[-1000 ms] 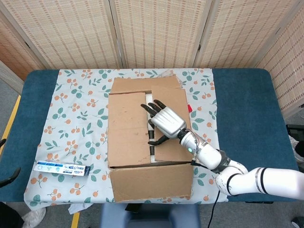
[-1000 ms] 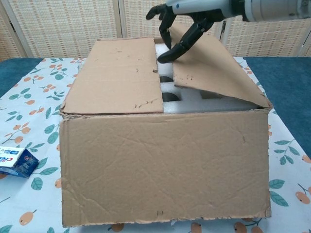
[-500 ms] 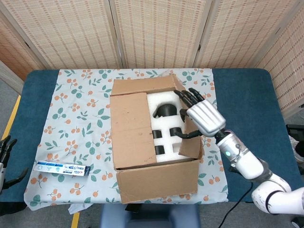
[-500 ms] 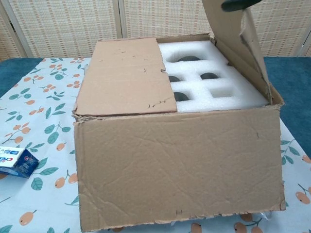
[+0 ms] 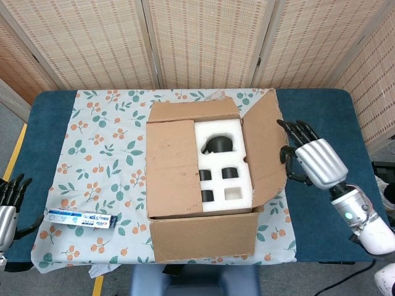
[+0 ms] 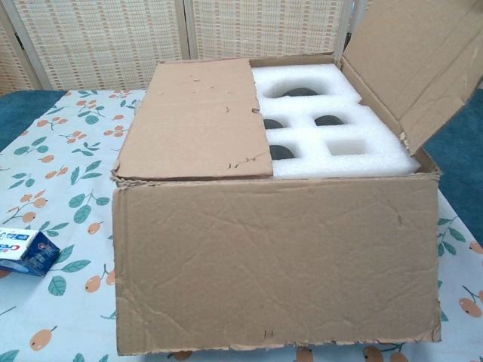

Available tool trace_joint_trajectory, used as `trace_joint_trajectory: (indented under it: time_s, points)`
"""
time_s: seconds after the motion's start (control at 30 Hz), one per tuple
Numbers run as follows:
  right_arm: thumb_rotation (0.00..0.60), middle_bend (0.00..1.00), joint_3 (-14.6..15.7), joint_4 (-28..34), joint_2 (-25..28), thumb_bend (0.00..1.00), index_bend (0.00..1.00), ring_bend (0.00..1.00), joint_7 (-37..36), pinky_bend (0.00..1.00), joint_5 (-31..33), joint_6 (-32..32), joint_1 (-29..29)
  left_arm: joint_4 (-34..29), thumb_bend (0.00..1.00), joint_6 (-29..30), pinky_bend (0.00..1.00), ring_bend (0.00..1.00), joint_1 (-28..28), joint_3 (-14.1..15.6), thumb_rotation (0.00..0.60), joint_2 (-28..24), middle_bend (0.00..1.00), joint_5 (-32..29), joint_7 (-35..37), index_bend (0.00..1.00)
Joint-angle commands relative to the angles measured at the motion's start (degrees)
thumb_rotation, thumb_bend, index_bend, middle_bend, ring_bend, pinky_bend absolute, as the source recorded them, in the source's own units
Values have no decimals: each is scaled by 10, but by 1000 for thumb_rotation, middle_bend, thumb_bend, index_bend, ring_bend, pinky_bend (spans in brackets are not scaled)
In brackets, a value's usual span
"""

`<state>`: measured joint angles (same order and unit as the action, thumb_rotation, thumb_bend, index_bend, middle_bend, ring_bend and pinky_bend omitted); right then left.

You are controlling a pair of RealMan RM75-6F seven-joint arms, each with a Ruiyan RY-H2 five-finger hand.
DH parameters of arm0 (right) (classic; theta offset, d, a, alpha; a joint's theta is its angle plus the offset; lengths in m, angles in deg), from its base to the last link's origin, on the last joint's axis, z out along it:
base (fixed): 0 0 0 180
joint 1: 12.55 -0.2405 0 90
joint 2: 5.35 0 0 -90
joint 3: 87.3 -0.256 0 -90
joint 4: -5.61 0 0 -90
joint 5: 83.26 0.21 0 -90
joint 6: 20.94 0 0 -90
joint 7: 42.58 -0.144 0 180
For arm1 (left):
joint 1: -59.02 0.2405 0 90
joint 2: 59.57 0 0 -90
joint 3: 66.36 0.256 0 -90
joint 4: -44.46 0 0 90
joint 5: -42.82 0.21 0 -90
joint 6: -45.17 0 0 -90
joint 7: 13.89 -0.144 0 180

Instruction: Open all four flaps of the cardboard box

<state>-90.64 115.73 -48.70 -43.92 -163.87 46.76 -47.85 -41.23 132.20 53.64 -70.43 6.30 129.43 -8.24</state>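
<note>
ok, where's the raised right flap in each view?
Head view: the right flap stands right of centre, tilted outward between the foam insert and the right hand.
Chest view: the flap fills the upper right corner, rising from the box's right edge; the hand is not in it.
Shared landmark: the white foam with its dark cut-outs, just left of the flap in both.
</note>
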Motion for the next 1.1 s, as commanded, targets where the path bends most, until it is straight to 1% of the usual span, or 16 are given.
trace_joint_trajectory:
  time_s: [0.03, 0.27, 0.37, 0.43, 0.5, 0.57, 0.6, 0.67, 0.7, 0.77, 0.8, 0.9, 1.0, 1.1]
  points:
    - [284, 0, 10, -22, -3, 260, 537, 0, -20, 0, -24, 21, 27, 1, 339, -2, 0, 0, -1, 0, 600, 1, 0, -2, -1, 0]
    - [286, 0, 23, -60, -29, 260, 523, 0, -58, 0, -64, 74, 82, 5, 339, 1, 0, 0, -1, -2, 600, 3, 0, -3, 1, 0]
    - [285, 0, 29, -84, -50, 260, 504, 0, -76, 0, -87, 113, 111, 18, 339, 19, 0, 0, -3, -4, 600, 10, 0, 16, 16, 0]
    - [285, 0, 31, -104, -74, 260, 490, 0, -86, 0, -94, 150, 137, 25, 342, 36, 0, 0, -6, -6, 600, 15, 0, 34, 34, 8]
    - [285, 0, 31, -128, -105, 260, 483, 0, -106, 0, -98, 191, 165, 20, 371, 44, 0, 0, -18, -9, 600, 5, 0, 61, 38, 44]
    - [284, 0, 30, -152, -131, 260, 482, 0, -133, 0, -104, 226, 186, -1, 433, 38, 0, 0, -34, -9, 600, -16, 0, 86, 27, 98]
    - [285, 0, 28, -171, -149, 260, 482, 0, -149, 0, -109, 249, 199, -22, 480, 28, 0, 0, -48, -9, 600, -36, 0, 105, 16, 134]
    - [286, 0, 27, -198, -169, 260, 482, 0, -167, 0, -116, 273, 213, -59, 551, 4, 0, 0, -73, -11, 600, -67, 0, 128, 7, 199]
    - [286, 0, 27, -212, -178, 260, 482, 0, -179, 0, -120, 283, 221, -82, 587, -15, 0, 0, -92, -16, 600, -84, 0, 138, 10, 230]
    - [285, 0, 28, -227, -184, 259, 481, 0, -201, 0, -122, 292, 229, -106, 655, -44, 0, 0, -123, -28, 600, -103, 0, 144, 16, 266]
    - [284, 0, 28, -234, -184, 260, 482, 0, -220, 0, -122, 295, 234, -116, 676, -62, 0, 0, -142, -38, 600, -108, 0, 143, 15, 271]
    - [286, 0, 21, -249, -181, 260, 482, 0, -258, 0, -115, 310, 247, -135, 737, -113, 0, 0, -183, -54, 600, -113, 0, 138, -17, 278]
    - [285, 0, 13, -260, -173, 259, 481, 0, -295, 0, -115, 325, 257, -159, 791, -185, 0, 0, -233, -73, 600, -112, 0, 110, -52, 314]
    - [285, 0, 9, -267, -167, 260, 482, 0, -325, 0, -111, 327, 264, -166, 857, -241, 0, 0, -276, -88, 600, -105, 0, 86, -63, 357]
